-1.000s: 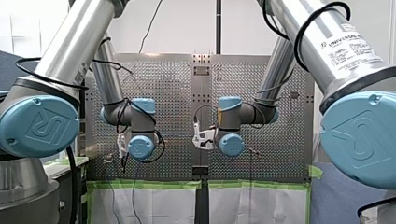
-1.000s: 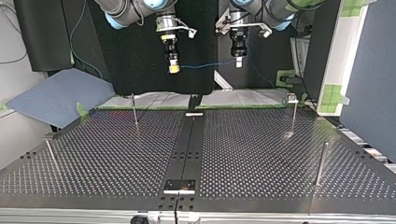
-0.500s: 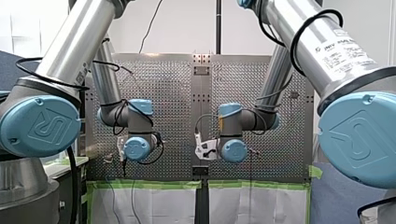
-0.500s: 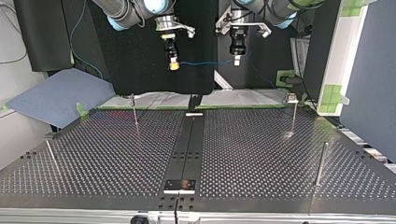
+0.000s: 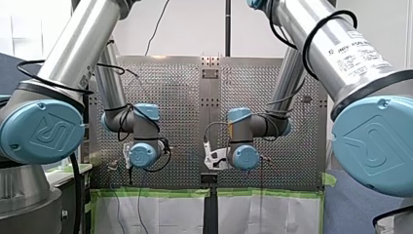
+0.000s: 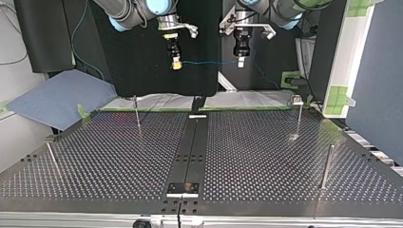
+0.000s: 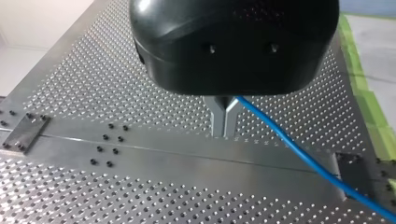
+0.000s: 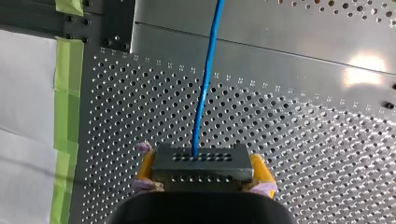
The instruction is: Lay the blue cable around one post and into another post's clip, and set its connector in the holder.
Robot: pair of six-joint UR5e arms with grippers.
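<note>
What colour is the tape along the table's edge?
The tape strip is green, clearest in the right wrist view.

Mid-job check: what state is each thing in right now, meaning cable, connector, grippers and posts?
blue cable: in the air, stretched, not yet routed.
connector: held above the table, cable attached.
left gripper: shut on blue cable.
right gripper: shut on connector.
posts: upright, bare.

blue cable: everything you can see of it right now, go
The blue cable is thin, smooth and plastic-looking. It hangs in the air above the perforated table, pulled nearly straight between the two grippers. One end enters a dark connector with rows of small holes, clamped between my right gripper's yellow pads. My left gripper's metal fingers are shut on it further along. Nothing else touches it.
</note>
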